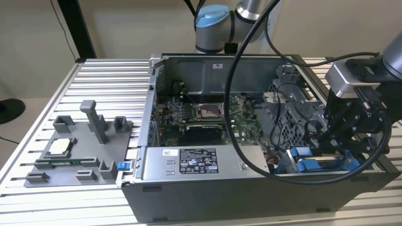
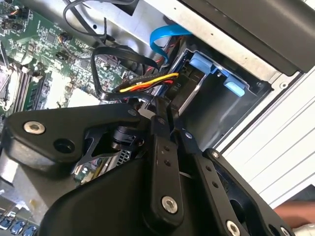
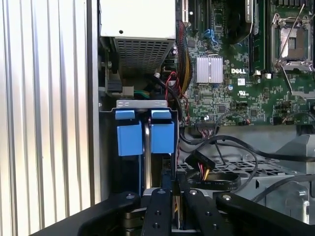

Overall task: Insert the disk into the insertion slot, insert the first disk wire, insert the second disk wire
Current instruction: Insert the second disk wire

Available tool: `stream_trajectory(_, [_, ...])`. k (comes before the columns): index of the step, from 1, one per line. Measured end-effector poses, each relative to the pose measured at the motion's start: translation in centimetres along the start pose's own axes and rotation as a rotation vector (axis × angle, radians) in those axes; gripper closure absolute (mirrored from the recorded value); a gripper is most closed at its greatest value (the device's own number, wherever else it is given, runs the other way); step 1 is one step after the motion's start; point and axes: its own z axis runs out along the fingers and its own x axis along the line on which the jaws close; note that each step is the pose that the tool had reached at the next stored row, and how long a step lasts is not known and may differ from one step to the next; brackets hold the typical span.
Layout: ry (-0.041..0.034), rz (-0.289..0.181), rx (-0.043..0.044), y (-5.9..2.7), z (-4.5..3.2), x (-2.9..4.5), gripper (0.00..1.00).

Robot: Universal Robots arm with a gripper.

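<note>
At the insertion slot (image 3: 143, 105), fingers (image 3: 156, 211) closed w/ 1 disk (image 3: 146, 147) seated.

Matt black gripper (image 3: 173, 196), blue plastic carrier tabs (image 3: 162, 137), ribbed metal table (image 1: 107, 84)

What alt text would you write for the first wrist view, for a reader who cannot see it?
The gripper hangs over an open computer case, just above a grey drive bay with blue plastic tabs. Beyond lie a green motherboard and black cables.
</note>
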Motion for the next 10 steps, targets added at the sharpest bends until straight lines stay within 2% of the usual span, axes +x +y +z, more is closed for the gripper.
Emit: stream_trajectory(10, [0.0003,-0.004,-0.0005,-0.01,0.24,0.04,1.00])
